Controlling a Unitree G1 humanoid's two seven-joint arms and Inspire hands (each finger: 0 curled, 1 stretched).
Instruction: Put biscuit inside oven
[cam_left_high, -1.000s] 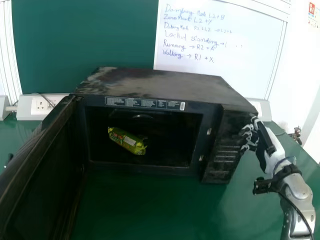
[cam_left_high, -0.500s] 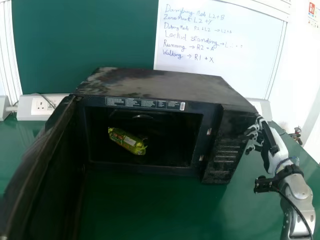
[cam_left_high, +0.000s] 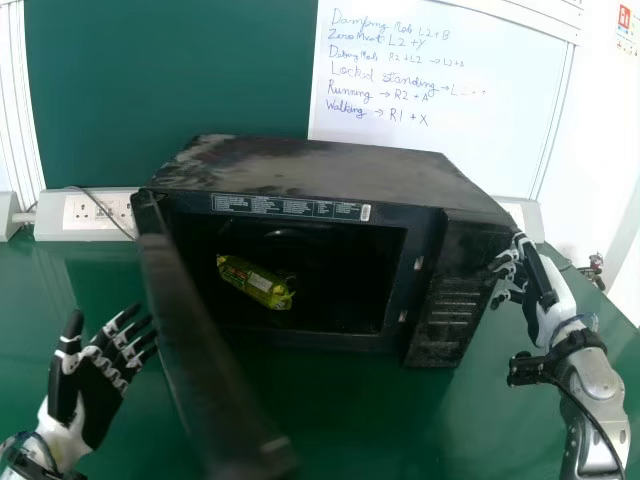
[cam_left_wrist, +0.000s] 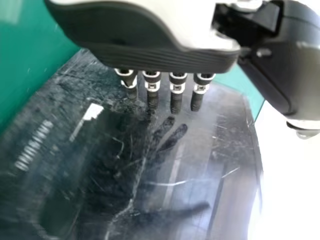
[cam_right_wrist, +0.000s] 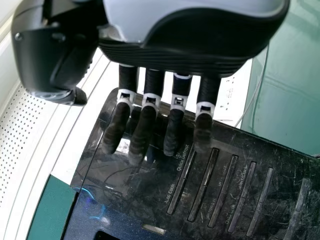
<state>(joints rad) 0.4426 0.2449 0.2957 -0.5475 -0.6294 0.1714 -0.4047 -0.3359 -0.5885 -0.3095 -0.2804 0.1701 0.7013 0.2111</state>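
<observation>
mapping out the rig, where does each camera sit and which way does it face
Head view: on the head, facing forward and down at the microwave oven, biscuit packet inside; left hand and right hand show.
Left wrist view: at the left wrist, facing past that hand's fingers to the oven door's scratched outer face.
Right wrist view: at the right wrist, facing past that hand's fingers to the control panel.
Shared: head and right wrist views share the right hand and control panel.
</observation>
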